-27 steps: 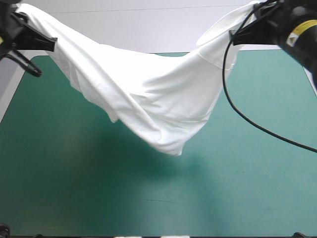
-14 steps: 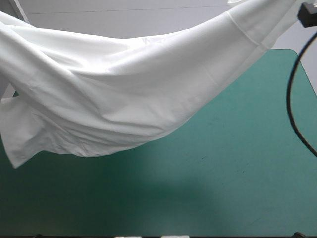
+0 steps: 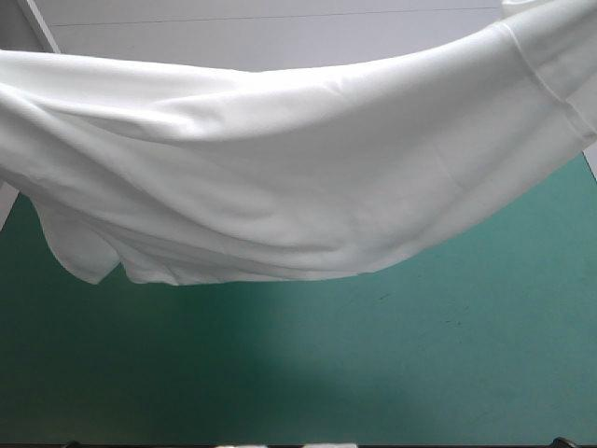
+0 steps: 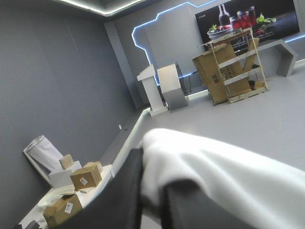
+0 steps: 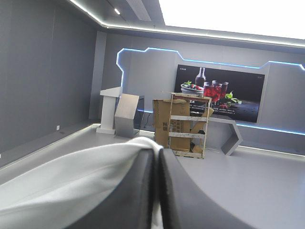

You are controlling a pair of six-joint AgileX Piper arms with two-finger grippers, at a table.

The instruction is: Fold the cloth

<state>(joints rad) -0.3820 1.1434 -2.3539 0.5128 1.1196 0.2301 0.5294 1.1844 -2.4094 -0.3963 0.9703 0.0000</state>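
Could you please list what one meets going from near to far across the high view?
Bare teal-green cover → T-shirt, white, lifted and sagging, spanning the full width of the view.

From above and behind, my high camera looks down on the table [image 3: 392,373], with the T-shirt [image 3: 280,187] close before it. My wrist cameras look level along the left gripper [image 4: 153,181] and right gripper [image 5: 156,164], sharing that T-shirt.

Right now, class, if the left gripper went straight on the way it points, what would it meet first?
The T-shirt itself: the left gripper is shut on it, and white cloth bulges just ahead of it. Past that fold the way looks free, though depth is hard to judge.
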